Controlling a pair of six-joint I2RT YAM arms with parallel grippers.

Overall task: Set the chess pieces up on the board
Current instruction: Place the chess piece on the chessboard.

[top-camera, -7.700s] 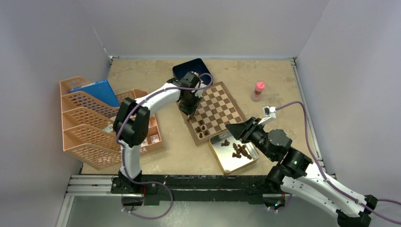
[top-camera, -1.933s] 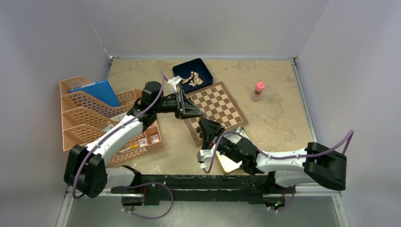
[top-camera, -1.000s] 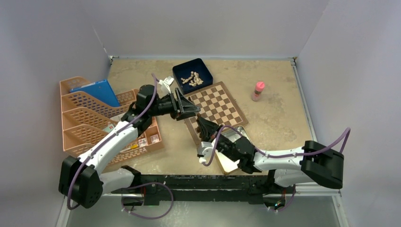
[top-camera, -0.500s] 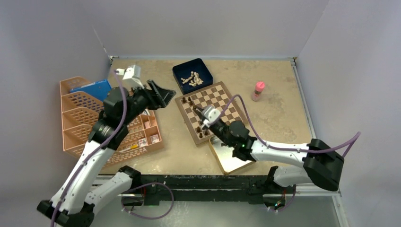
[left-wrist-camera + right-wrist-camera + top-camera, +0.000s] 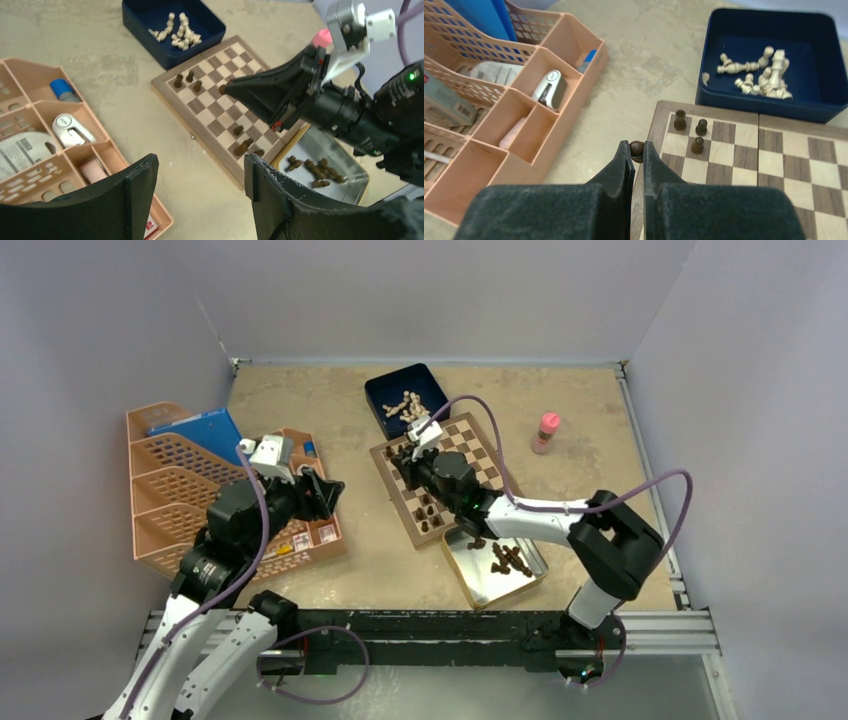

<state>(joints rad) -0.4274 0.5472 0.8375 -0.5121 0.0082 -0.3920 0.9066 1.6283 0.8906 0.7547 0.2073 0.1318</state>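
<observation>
The board (image 5: 470, 465) lies mid-table with a few dark chess pieces (image 5: 697, 145) at its far left corner and more along its near edge (image 5: 243, 146). My right gripper (image 5: 637, 150) is shut on one dark chess piece (image 5: 636, 146), holding it above the board's left border beside those three. In the top view the right gripper (image 5: 412, 458) reaches over the board's left part. Several more dark pieces (image 5: 510, 560) lie in the silver tin (image 5: 470, 580). My left gripper (image 5: 200, 172) hangs open and empty, back over the orange organizer (image 5: 190, 510), well left of the board.
A dark blue box (image 5: 405, 400) with pale cream chessmen sits just behind the board. A pink bottle (image 5: 548, 431) stands at the right. The organizer's small compartments (image 5: 524, 120) hold a stapler and oddments. White walls enclose the table.
The left arm has drawn back from the board to over the organizer, its jaws much wider. The right arm has swung across the board toward its far left corner, carrying a dark piece.
</observation>
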